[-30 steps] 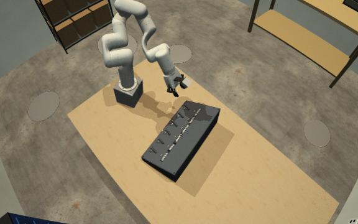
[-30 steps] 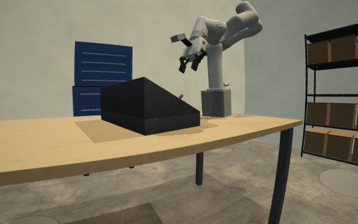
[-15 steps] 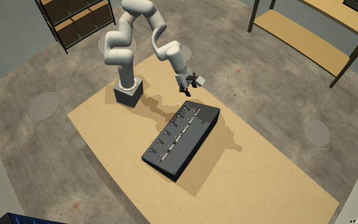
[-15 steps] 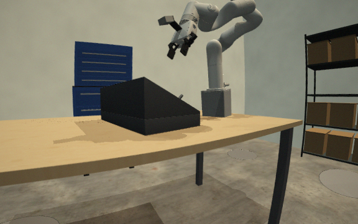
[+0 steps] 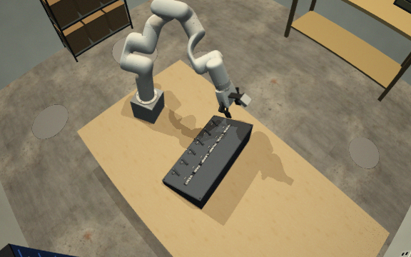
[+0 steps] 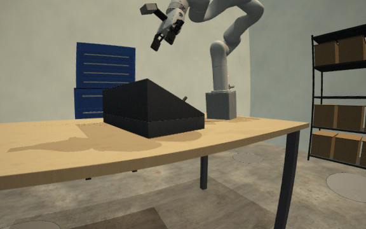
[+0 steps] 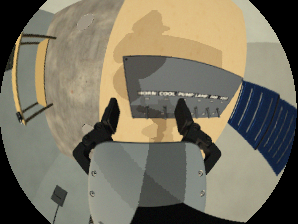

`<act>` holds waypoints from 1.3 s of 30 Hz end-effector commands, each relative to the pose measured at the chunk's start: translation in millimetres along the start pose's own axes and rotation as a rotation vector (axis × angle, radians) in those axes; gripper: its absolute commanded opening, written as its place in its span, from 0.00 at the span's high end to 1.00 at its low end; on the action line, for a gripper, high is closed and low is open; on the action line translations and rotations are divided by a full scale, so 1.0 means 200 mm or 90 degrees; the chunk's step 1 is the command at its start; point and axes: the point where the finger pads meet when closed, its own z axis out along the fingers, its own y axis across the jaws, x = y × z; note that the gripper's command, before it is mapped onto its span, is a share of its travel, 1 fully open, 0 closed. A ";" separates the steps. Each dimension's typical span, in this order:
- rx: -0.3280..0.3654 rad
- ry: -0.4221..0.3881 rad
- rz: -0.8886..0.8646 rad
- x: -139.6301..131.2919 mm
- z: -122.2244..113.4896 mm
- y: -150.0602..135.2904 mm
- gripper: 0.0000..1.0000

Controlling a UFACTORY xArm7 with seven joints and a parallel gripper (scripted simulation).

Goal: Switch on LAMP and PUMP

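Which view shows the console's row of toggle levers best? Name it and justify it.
The top view: all the levers stand in a row along the console face, below the label strip. The wrist view shows the row small and blurred beyond the open gripper. The exterior view faces the console's back; only one lever tip shows.

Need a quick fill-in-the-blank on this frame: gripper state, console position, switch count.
The gripper fingers stand fully ____.
The gripper hangs ____ the console, not touching it.
The console's sloped panel carries a row of ____ switches.
The console rests on the ____.

Missing words: open; above; six; table
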 end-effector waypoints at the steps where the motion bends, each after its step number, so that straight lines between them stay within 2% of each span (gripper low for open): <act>1: 0.000 0.002 0.001 0.02 0.02 0.00 0.00; 9: 0.000 0.002 0.001 0.02 0.11 0.00 0.00; 21: 0.000 0.002 0.001 0.02 0.33 0.00 0.00; 39: 0.000 0.002 0.001 0.02 0.35 0.00 0.00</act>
